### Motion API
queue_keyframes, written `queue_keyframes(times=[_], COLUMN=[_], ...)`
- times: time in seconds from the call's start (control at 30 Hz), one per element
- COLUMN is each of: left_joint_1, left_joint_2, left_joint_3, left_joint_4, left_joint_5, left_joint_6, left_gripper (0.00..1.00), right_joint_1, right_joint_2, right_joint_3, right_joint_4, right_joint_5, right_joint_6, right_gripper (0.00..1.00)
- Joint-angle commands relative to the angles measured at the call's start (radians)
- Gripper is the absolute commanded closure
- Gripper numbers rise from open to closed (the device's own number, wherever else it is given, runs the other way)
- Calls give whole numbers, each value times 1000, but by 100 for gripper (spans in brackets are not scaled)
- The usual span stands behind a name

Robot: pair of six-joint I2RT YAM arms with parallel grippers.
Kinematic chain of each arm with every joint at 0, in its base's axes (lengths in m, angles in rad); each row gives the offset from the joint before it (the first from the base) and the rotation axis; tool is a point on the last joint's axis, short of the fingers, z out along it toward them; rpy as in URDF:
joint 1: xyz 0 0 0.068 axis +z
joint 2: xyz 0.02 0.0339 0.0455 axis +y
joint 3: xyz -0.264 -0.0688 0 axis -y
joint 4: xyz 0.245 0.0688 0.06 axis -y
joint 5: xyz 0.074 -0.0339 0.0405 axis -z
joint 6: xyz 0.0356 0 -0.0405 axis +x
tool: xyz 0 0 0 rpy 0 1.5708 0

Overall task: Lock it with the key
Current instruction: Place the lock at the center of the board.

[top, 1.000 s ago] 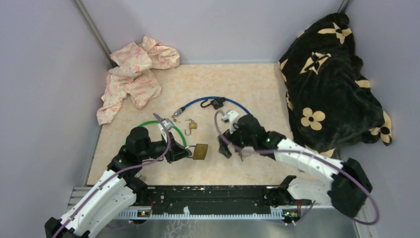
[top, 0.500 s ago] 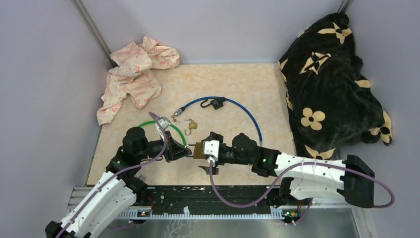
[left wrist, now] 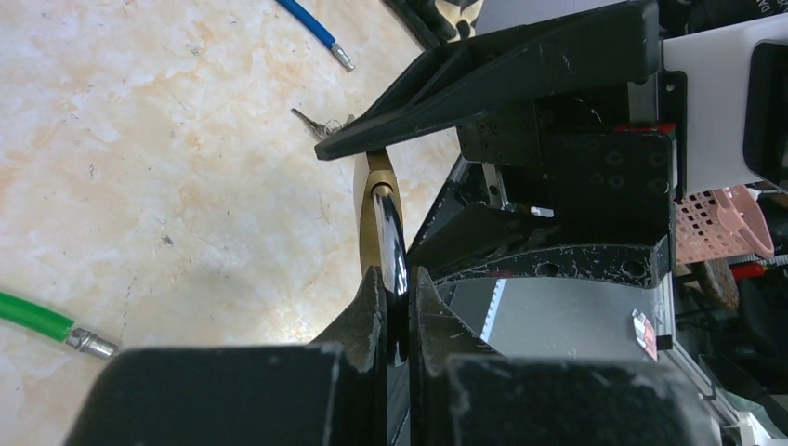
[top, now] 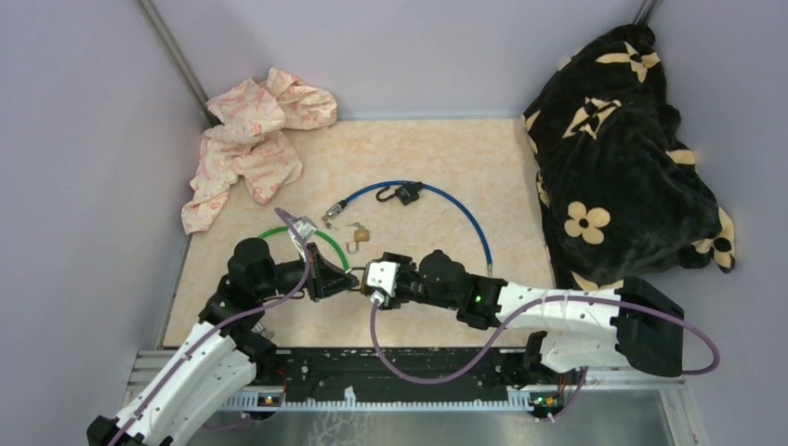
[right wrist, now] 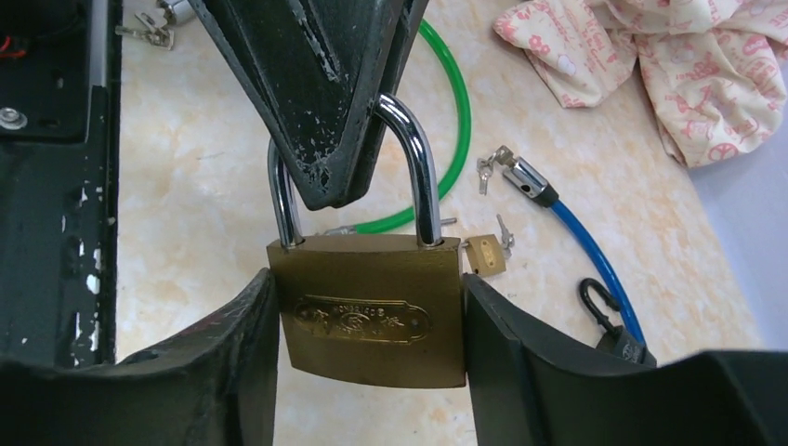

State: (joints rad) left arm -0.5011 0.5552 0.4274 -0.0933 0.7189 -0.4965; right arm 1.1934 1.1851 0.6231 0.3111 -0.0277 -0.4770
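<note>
The white left arm (top: 200,358) is angled rightward, its black left gripper (left wrist: 395,279) clamped on the shackle of the brass padlock (right wrist: 372,321), while the white right arm (top: 558,311) is stretched leftward, its black right gripper (right wrist: 370,297) pressed against both padlock sides.

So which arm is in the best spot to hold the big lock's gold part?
Right. The right pincer has a finger against each side of the padlock, right on its gold body. The left pincer is busy, shut on the silver loop on top.
</note>
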Motion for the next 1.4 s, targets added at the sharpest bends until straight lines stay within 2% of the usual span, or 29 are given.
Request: queue_keyframes(times=[0.0,0.03,0.07,0.1,0.13,0.2,0.5,0.57,0.6,0.63,0.73,0.77,0.8,0.83,0.87,0.9,1.0,1.07,1.23,1.3,1.33,1.37], left_joint_1=[-5,-5,-5,-5,-4,-4,-2,-3,-3,-4,-3,-1,4,10,17,24,54,82,176,210,222,234], left_joint_2=[-21,-21,-21,-19,-17,-14,-12,-13,-15,-17,-25,-32,-42,-54,-67,-81,-130,-167,-262,-300,-317,-330], left_joint_3=[5,-1,-7,-12,-15,-16,-12,-12,-12,-12,-18,-20,-22,-27,-32,-33,-25,-20,-14,-1,9,20], left_joint_4=[145,152,158,163,170,174,186,182,180,179,169,148,123,103,84,58,-6,-44,-124,-154,-171,-192], left_joint_5=[76,75,73,70,71,71,80,85,88,88,76,53,24,-13,-49,-91,-252,-339,-503,-536,-555,-573], left_joint_6=[-71,-79,-89,-101,-111,-121,-132,-133,-133,-134,-130,-125,-120,-116,-112,-101,-61,-43,-49,-50,-50,-45], left_gripper=[100,100,100,100,100,100,100,100,100,100,100,99,78,38,9,2,1,1,1,1,1,1], right_joint_1=[-4,-4,-4,-5,-2,5,14,15,14,14,14,13,10,4,-14,-47,-201,-244,-245,-245,-245,-245], right_joint_2=[-2,-2,1,5,8,10,44,57,61,65,54,44,33,28,27,35,82,122,215,241,253,265], right_joint_3=[54,50,47,43,37,29,25,39,49,58,65,65,69,78,95,114,153,147,147,168,187,212], right_joint_4=[60,64,64,78,96,112,160,145,133,121,101,81,47,-11,-80,-172,-462,-609,-683,-704,-726,-753], right_joint_5=[104,95,78,66,59,62,126,137,141,146,168,174,186,202,222,237,204,210,167,183,202,220], right_joint_6=[38,45,47,50,49,33,-9,-9,-7,-4,37,62,97,144,208,292,603,716,823,846,856,859], right_gripper=[54,48,29,15,8,6,6,11,16,24,62,70,79,85,89,91,98,98,94,81,65,55])
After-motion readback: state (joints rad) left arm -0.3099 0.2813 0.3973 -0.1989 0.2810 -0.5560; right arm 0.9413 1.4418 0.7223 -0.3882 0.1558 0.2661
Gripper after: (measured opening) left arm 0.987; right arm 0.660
